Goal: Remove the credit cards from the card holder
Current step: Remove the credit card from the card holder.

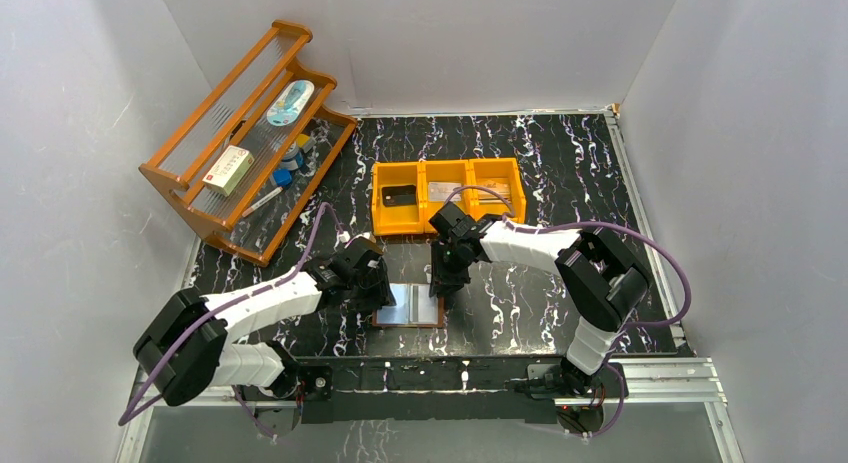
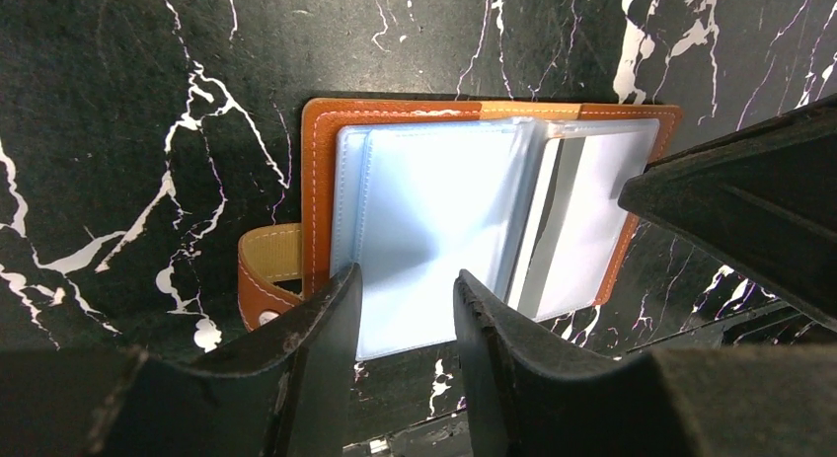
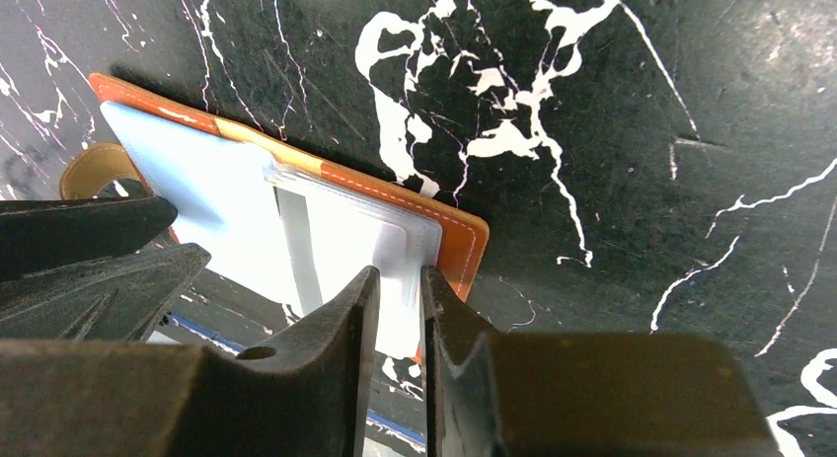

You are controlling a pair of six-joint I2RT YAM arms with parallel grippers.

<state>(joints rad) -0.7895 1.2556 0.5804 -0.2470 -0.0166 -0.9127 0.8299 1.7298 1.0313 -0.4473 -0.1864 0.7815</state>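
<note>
at lower centre, open card holder [image 1: 410,306] looks emptied; credit cards [image 1: 398,194] in orange bin [image 1: 447,229]; left gripper [image 2: 407,279] spread, right gripper [image 3: 400,274] unclear.

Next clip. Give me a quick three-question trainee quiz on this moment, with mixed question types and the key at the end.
1. True or false: the card holder lies folded shut.
2. How many compartments of the orange bin hold a credit card? A) one B) two C) three
3. Fill in: the wooden rack stands on the robot's far ____ side.
Key: 1 false, it lies open with its clear pockets showing; 2 C; 3 left.
</note>
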